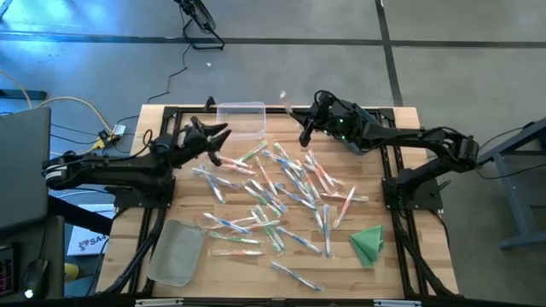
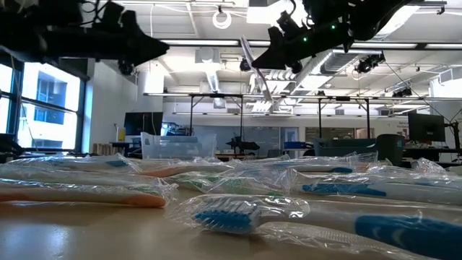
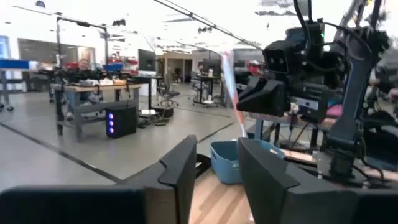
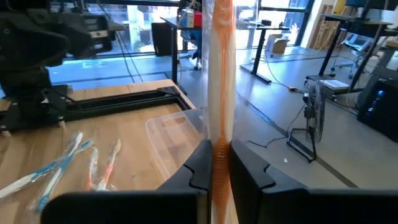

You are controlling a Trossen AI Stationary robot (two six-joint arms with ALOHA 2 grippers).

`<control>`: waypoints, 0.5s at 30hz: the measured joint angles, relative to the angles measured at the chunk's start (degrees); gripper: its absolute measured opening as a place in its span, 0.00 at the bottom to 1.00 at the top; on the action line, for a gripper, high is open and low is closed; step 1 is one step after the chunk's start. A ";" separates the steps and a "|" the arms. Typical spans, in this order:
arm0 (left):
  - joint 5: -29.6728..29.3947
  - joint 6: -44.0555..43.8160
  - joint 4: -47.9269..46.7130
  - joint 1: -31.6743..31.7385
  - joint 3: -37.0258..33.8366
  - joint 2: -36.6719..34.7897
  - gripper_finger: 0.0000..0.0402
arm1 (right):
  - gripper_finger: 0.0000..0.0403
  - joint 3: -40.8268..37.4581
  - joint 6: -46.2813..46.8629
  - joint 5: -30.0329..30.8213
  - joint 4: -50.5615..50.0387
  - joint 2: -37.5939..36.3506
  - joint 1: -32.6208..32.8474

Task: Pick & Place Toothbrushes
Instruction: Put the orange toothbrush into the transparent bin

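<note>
An orange-handled toothbrush (image 4: 222, 74) in clear wrap stands clamped between the closed fingers of the right gripper (image 1: 304, 136), raised above the table's far side, just beside the clear plastic bin (image 1: 241, 118). From the low view this brush (image 2: 256, 68) is held tilted at the gripper's fingertips, well above the tabletop. The bin sits at the far edge of the wooden table (image 1: 392, 264); nothing can be made out inside it.

The rest of the wrapped toothbrushes (image 1: 281, 192) lie scattered across the middle of the table, some overlapping, with orange, green and blue accents; they are too many and too tangled to count exactly, roughly two or three dozen. The nearest one in the low view has blue bristles (image 2: 227, 214).

The left gripper (image 1: 217, 135) hovers at the far left of the pile, beside the bin, its fingers (image 3: 180, 171) parted and holding nothing.

One clear lid or tray (image 1: 177, 251) rests at the near left corner, and one folded green cloth (image 1: 368, 243) lies at the near right. No writing on the brushes or bins can be read.
</note>
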 joint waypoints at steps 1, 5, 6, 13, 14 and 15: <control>0.17 0.86 -0.02 0.13 1.36 1.49 0.32 | 0.06 0.00 -0.02 -0.66 0.00 0.00 -0.01; 3.29 2.24 -1.96 1.58 6.78 7.38 0.34 | 0.06 0.00 -0.78 -2.75 0.00 0.00 -0.02; 4.80 1.91 -2.25 1.97 8.15 8.95 0.34 | 0.06 0.00 -1.13 -3.29 0.00 0.00 -0.02; 13.90 -2.20 -3.92 4.76 18.23 19.65 0.33 | 0.06 0.00 -3.74 -5.50 0.00 0.00 -0.02; 14.89 -2.27 -3.96 4.91 19.52 21.02 0.33 | 0.06 0.00 -3.99 -5.62 0.00 0.00 -0.02; 15.78 -2.25 -3.95 4.91 20.81 22.33 0.33 | 0.06 0.00 -4.10 -5.71 -0.02 0.00 -0.02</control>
